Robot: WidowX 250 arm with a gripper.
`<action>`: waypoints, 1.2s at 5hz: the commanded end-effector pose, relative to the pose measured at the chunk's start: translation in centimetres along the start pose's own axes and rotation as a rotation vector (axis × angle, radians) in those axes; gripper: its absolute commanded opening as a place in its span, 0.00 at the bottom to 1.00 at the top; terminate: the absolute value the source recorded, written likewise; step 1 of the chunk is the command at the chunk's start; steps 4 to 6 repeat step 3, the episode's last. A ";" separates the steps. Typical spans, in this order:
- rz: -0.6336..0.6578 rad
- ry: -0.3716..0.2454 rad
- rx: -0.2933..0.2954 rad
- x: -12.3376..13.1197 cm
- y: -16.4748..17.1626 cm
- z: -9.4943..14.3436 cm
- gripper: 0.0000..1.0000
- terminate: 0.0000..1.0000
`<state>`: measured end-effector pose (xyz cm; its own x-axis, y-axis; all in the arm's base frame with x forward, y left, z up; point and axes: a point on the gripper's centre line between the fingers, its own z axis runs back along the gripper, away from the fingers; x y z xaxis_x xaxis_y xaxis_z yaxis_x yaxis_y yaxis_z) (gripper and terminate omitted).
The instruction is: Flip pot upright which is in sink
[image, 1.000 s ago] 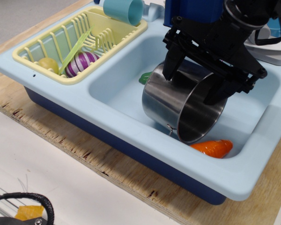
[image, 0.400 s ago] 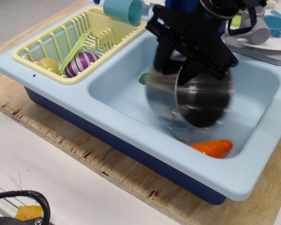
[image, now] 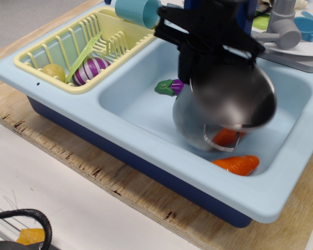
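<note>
One view shows it all: the pot (image: 219, 112) sits blurred inside the basin of the sink (image: 130, 101), tipped so its mouth faces up and toward the near right, its base low against the basin floor. The gripper (image: 211, 57) stands over the pot's far rim; motion blur softens the fingertips, but the jaws are clamped on the rim. To finish well, the pot's base should settle flat before release, clear of the orange carrot (image: 236, 164) just near it. The pot is polished steel, smooth, cylindrical and mirror-like, reflecting orange. The sink is matte light-blue plastic with rounded edges. A purple eggplant (image: 168, 86) lies left of the pot.
</note>
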<state>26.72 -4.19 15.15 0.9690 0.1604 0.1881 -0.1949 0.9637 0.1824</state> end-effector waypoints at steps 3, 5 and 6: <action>0.085 -0.027 -0.075 -0.8 1.7 1.0 1.00 1.00; 0.085 -0.027 -0.075 -0.8 1.7 1.0 1.00 1.00; 0.085 -0.027 -0.075 -0.8 1.7 1.0 1.00 1.00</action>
